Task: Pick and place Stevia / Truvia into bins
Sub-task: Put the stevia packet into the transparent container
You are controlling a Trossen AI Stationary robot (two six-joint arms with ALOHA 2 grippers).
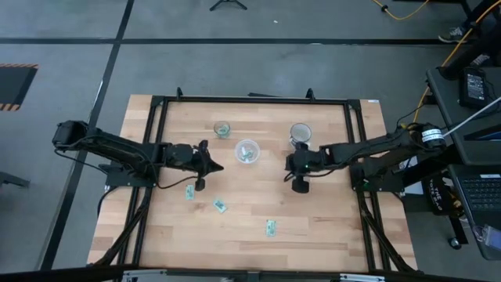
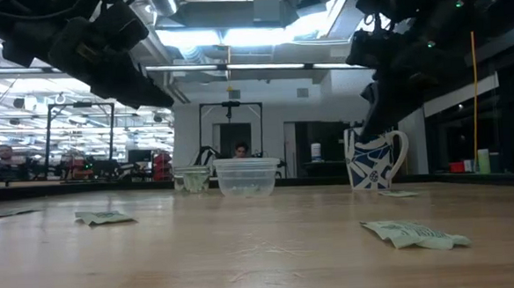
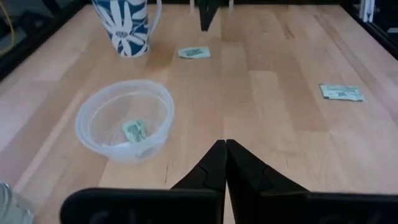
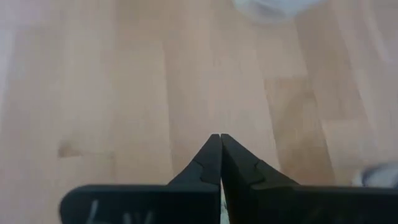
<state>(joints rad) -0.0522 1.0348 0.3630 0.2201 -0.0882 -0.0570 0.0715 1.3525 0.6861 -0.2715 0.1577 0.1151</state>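
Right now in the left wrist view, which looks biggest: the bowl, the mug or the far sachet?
1. Wide translucent plastic bowl
2. Blue-and-white flowered mug, partly cropped and farther off, so unsure
3. Pale green paper sachet, plainly smallest

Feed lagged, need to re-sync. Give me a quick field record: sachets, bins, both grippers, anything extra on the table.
loose sachets: three on the table front, one by the mug
wide bin: holds sachets
small clear bin: contents unclear
left gripper: shut, empty, beside the wide bin
right gripper: shut, empty, near the mug
extra: blue-and-white mug
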